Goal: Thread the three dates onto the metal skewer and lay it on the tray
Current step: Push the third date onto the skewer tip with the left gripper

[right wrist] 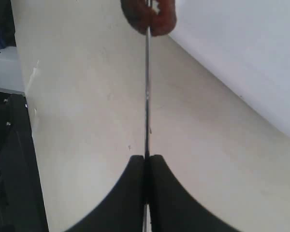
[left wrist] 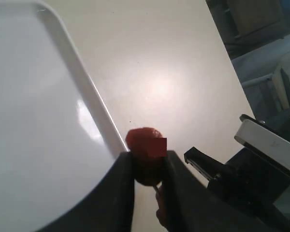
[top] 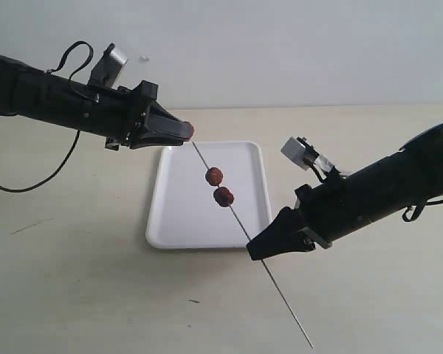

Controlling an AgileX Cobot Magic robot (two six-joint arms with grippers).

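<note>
The thin metal skewer [top: 240,223] slants in the air above the white tray [top: 176,219]. Two reddish-brown dates [top: 215,175] [top: 223,196] sit threaded on it over the tray. My right gripper [top: 254,249] is shut on the skewer [right wrist: 147,96] below them, and the rod's free end runs down toward the table's near side. A threaded date [right wrist: 148,13] shows at the top of the right wrist view. My left gripper [top: 186,131] is shut on the third date [left wrist: 146,150] at the skewer's upper tip, beside the tray [left wrist: 38,121] rim.
The cream table [top: 74,295] lies around the tray. A black cable [top: 37,181] loops from the left arm onto the table's left side. The pale wall stands behind.
</note>
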